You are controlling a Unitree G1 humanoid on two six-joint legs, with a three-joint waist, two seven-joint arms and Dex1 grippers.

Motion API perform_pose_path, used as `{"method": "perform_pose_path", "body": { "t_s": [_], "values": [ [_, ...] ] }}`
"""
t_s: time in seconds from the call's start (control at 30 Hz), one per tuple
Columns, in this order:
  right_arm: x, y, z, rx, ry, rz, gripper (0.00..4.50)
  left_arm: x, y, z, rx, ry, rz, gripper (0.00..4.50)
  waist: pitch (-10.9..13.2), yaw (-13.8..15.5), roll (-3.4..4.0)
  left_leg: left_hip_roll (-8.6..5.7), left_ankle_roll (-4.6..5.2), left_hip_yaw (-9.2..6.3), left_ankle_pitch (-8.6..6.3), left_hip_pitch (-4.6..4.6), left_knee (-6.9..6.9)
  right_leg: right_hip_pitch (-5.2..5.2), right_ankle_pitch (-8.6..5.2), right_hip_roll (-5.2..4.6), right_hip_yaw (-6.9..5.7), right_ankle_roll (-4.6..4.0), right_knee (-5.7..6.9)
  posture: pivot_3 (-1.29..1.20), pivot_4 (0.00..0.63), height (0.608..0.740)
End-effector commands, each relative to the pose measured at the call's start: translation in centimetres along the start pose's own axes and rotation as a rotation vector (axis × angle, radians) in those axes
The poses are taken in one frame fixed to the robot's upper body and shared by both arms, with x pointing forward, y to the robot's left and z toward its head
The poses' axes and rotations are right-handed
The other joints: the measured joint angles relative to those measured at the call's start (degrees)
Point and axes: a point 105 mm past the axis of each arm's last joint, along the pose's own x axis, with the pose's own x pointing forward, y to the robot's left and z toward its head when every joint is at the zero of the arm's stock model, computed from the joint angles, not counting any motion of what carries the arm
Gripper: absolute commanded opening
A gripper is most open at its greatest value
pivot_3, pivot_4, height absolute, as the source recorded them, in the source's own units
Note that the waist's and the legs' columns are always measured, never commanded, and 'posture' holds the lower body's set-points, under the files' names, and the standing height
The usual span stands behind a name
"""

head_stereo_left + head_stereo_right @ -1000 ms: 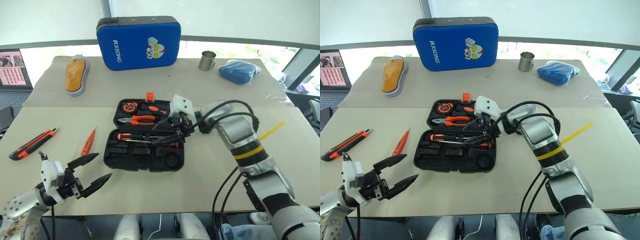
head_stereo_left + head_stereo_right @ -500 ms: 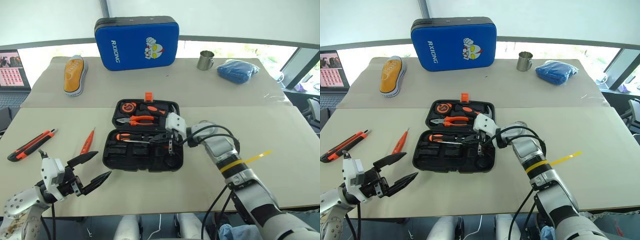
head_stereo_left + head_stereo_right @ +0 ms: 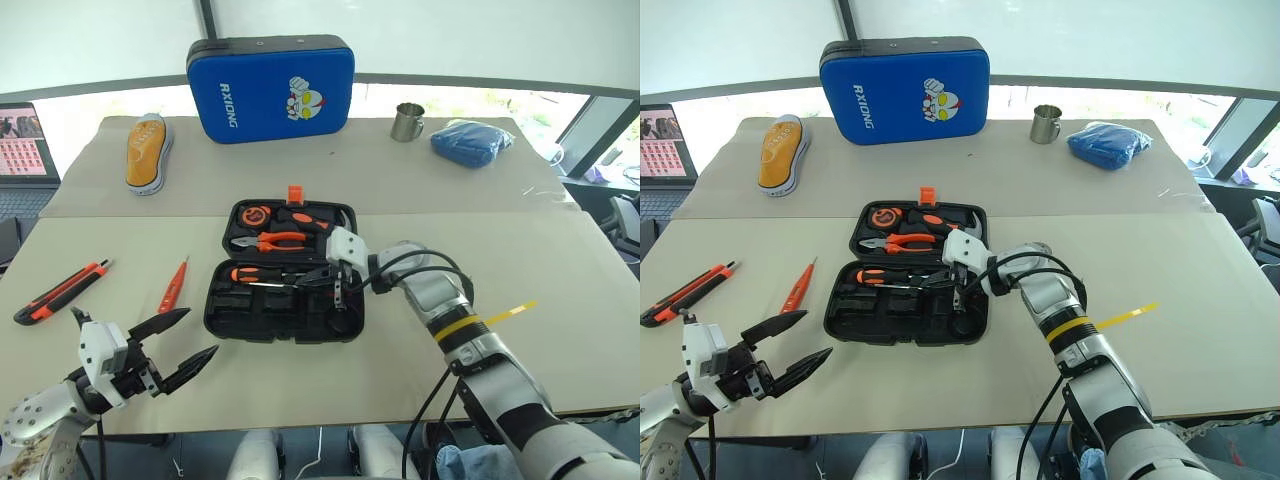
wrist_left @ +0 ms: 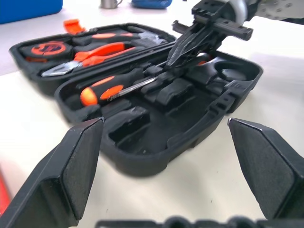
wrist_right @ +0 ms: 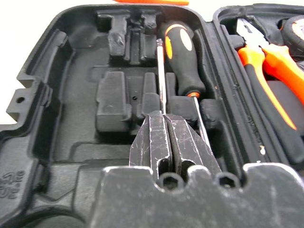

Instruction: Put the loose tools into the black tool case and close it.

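Over the open case (image 3: 222, 312) we found the right gripper (image 3: 318, 279) with jaws together, empty; left gripper (image 3: 188, 342) jaws apart above the table (image 3: 560, 300).

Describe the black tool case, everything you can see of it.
The black tool case lies open and flat mid-table, both halves up. It looks like hard moulded plastic with rounded corners and an orange latch on its far edge. The far half holds orange-handled pliers and a tape measure. The near half has two screwdrivers seated; its other slots look empty. The right pincer, shut, sits low over the near half; contact is unclear.
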Motion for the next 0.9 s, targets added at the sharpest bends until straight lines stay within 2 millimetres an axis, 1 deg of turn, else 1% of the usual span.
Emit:
{"method": "perform_pose_path", "body": {
  "t_s": [0.03, 0.07, 0.13, 0.17, 0.2, 0.23, 0.27, 0.33, 0.37, 0.4, 0.43, 0.5, 0.57, 0.63, 0.7, 0.73, 0.83, 0.87, 0.9],
  "values": [
    [-3.4, 0.1, 4.8, -0.058, -0.220, -0.010, 0.63, -2.4, 1.6, 0.6, 0.033, -0.027, 0.166, 4.50, 0.0, 0.0, 0.01, -0.01, 0.00, -0.01, 0.00, -0.04, 0.00, -0.03, 0.00, -0.02, 0.00, 0.00, -0.01, 0.00, 0.150, 0.740],
    [-4.1, 0.4, 5.0, -0.060, -0.229, -0.005, 0.82, -3.0, 2.0, 0.5, 0.030, -0.027, 0.208, 4.50, 0.0, 0.1, 0.01, -0.01, 0.00, -0.02, 0.00, -0.05, 0.00, -0.02, 0.01, -0.04, 0.00, 0.01, -0.02, 0.00, 0.150, 0.740],
    [-5.5, 0.8, 5.0, -0.077, -0.229, -0.040, 1.52, -4.4, 2.9, 0.5, 0.035, -0.031, 0.310, 4.50, 0.0, 0.3, -0.01, -0.02, -0.01, -0.04, -0.01, -0.04, 0.01, 0.03, 0.02, -0.09, -0.02, 0.04, -0.07, 0.00, 0.150, 0.740],
    [-6.8, 1.0, 4.8, -0.079, -0.230, -0.079, 1.94, -5.8, 3.6, 0.4, 0.044, -0.028, 0.394, 4.50, 0.0, 0.3, -0.04, -0.03, -0.01, -0.05, -0.01, -0.03, 0.00, 0.05, 0.02, -0.09, -0.04, 0.04, -0.10, 0.00, 0.150, 0.740],
    [-8.2, 1.3, 4.5, -0.078, -0.223, -0.122, 2.17, -7.4, 4.1, 0.2, 0.041, -0.015, 0.479, 4.50, 0.0, 0.4, -0.05, -0.03, -0.02, -0.05, -0.02, -0.02, 0.00, 0.07, 0.02, -0.09, -0.04, 0.04, -0.11, 0.00, 0.150, 0.740],
    [-9.7, 1.7, 3.9, -0.079, -0.215, -0.162, 2.60, -9.2, 4.5, -0.2, 0.039, 0.012, 0.566, 4.50, 0.0, 0.5, -0.08, -0.03, -0.02, -0.06, -0.02, -0.03, 0.00, 0.07, 0.02, -0.09, -0.05, 0.04, -0.12, 0.00, 0.150, 0.740],
    [-10.9, 2.2, 3.5, -0.079, -0.223, -0.184, 2.87, -10.8, 4.7, -0.7, 0.022, 0.038, 0.642, 4.50, 0.0, 0.5, -0.10, -0.03, -0.02, -0.06, -0.03, -0.04, 0.00, 0.07, 0.02, -0.09, -0.06, 0.04, -0.13, 0.00, 0.150, 0.740],
    [-12.6, 3.5, 3.4, -0.082, -0.321, -0.183, 3.62, -13.2, 5.2, -2.1, -0.016, 0.124, 0.768, 4.50, 0.0, 0.5, -0.12, -0.04, -0.05, -0.03, -0.06, -0.04, 0.00, 0.08, 0.01, -0.09, -0.04, 0.05, -0.19, 0.00, 0.150, 0.740],
    [-13.2, 3.9, 3.3, -0.084, -0.359, -0.199, 3.86, -14.0, 5.3, -2.7, -0.034, 0.164, 0.810, 4.50, 0.0, 0.4, -0.13, -0.05, -0.05, -0.01, -0.06, -0.04, 0.00, 0.08, 0.01, -0.08, -0.03, 0.06, -0.20, 0.00, 0.150, 0.740],
    [-13.6, 4.0, 3.0, -0.084, -0.368, -0.235, 4.30, -14.5, 5.4, -3.1, -0.051, 0.189, 0.832, 4.50, 0.0, 0.2, -0.13, -0.05, -0.05, 0.02, -0.06, 0.01, 0.01, 0.11, 0.00, -0.04, 0.00, 0.06, -0.19, 0.00, 0.150, 0.740],
    [-13.8, 4.0, 2.2, -0.082, -0.346, -0.272, 4.47, -14.7, 5.3, -3.3, -0.069, 0.198, 0.835, 4.50, 0.0, 0.2, -0.12, -0.07, -0.05, 0.07, -0.06, 0.08, 0.00, 0.15, 0.00, 0.02, 0.02, 0.06, -0.18, 0.00, 0.150, 0.740],
    [-14.0, 5.1, 1.3, -0.066, -0.344, -0.256, 4.47, -14.0, 5.3, -2.9, -0.134, 0.170, 0.801, 4.50, 0.0, 0.1, -0.18, -0.05, -0.06, 0.20, -0.05, 0.22, 0.03, 0.29, -0.01, 0.12, 0.02, 0.04, -0.14, 0.00, 0.150, 0.740],
    [-14.2, 5.5, 1.0, -0.051, -0.378, -0.275, 4.47, -13.1, 5.9, -3.1, -0.242, 0.226, 0.814, 4.50, 0.0, 0.3, -0.32, -0.02, -0.08, 0.31, -0.04, 0.25, 0.05, 0.33, -0.02, 0.16, 0.00, 0.02, -0.12, 0.00, 0.150, 0.740],
    [-14.5, 5.7, 0.2, -0.086, -0.344, -0.289, 4.47, -11.3, 6.4, -1.9, -0.267, 0.201, 0.781, 4.50, 0.0, 0.5, -0.36, 0.04, -0.08, 0.27, -0.04, 0.28, 0.07, 0.40, -0.02, 0.15, -0.03, 0.02, -0.10, 0.00, 0.150, 0.740],
    [-14.6, 5.7, -0.1, -0.085, -0.337, -0.307, 4.47, -9.5, 6.5, -0.9, -0.291, 0.195, 0.726, 4.50, 0.0, 0.8, -0.35, 0.03, -0.08, 0.24, -0.03, 0.32, 0.09, 0.45, -0.01, 0.10, -0.02, 0.03, -0.10, 0.00, 0.150, 0.740],
    [-14.6, 5.7, 0.1, -0.086, -0.345, -0.311, 4.47, -8.4, 6.6, -0.4, -0.304, 0.194, 0.696, 4.50, 0.0, 0.8, -0.36, 0.03, -0.09, 0.24, -0.03, 0.34, 0.09, 0.48, -0.01, 0.09, -0.02, 0.03, -0.10, 0.00, 0.150, 0.740],
    [-13.7, 5.9, 1.5, -0.113, -0.393, -0.279, 4.47, -3.5, 7.3, 0.5, -0.363, 0.234, 0.583, 4.50, 0.1, 1.2, -0.27, 0.00, -0.09, 0.19, -0.04, 0.59, 0.04, 0.69, -0.01, 0.09, -0.01, 0.03, -0.11, 0.00, 0.150, 0.740],
    [-13.5, 5.9, 1.8, -0.118, -0.402, -0.268, 4.47, -2.4, 7.6, 0.6, -0.386, 0.250, 0.570, 4.50, 0.1, 1.4, -0.23, -0.01, -0.09, 0.20, -0.04, 0.68, 0.01, 0.77, -0.01, 0.11, 0.00, 0.03, -0.10, 0.00, 0.150, 0.740],
    [-13.3, 5.9, 2.0, -0.121, -0.410, -0.261, 4.47, -1.7, 7.9, 0.5, -0.392, 0.270, 0.585, 4.50, 0.1, 1.5, -0.21, -0.04, -0.09, 0.19, -0.04, 0.77, 0.00, 0.85, -0.01, 0.13, -0.01, 0.03, -0.10, 0.00, 0.150, 0.740]
  ]
}}
